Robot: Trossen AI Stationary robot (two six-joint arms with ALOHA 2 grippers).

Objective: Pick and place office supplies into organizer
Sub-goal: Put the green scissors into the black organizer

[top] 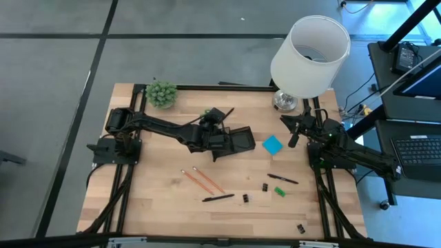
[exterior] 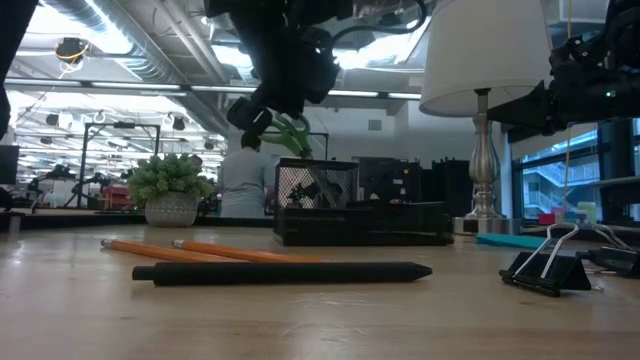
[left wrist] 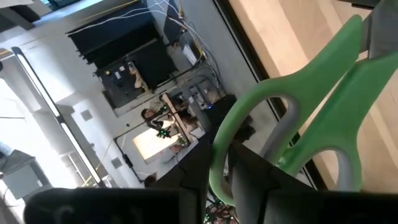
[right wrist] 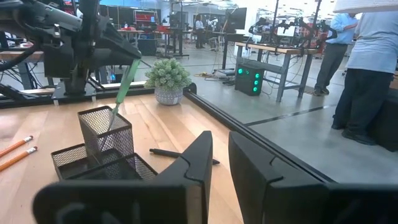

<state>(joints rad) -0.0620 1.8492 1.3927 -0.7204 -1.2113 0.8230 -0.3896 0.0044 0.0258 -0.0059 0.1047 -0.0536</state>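
My left gripper (top: 210,121) is over the left end of the black mesh organizer (top: 241,141), shut on the green-handled scissors (right wrist: 126,84). Their green handles (left wrist: 311,93) fill the left wrist view. Two orange pencils (top: 200,180), two black pens (top: 218,198) (top: 282,179), a blue sticky-note pad (top: 273,145), a small green piece (top: 280,191) and black clips (top: 246,198) lie flat on the wood. My right gripper (top: 293,128) waits at the table's right side, slightly open and holding nothing. My left gripper pinches the rim of one handle loop (left wrist: 217,168) between its two fingers, at the handle end of the scissors. It comes from the table's left, slanting slightly down. The scissors hang tilted, blades down, with the blade end (right wrist: 112,121) inside the organizer's upright mesh cup (right wrist: 106,134).
A white-shaded lamp (top: 310,55) stands at the far right corner and a potted plant (top: 161,94) at the far left. A black pen (right wrist: 180,154) lies beyond the organizer. People stand in the room behind the table.
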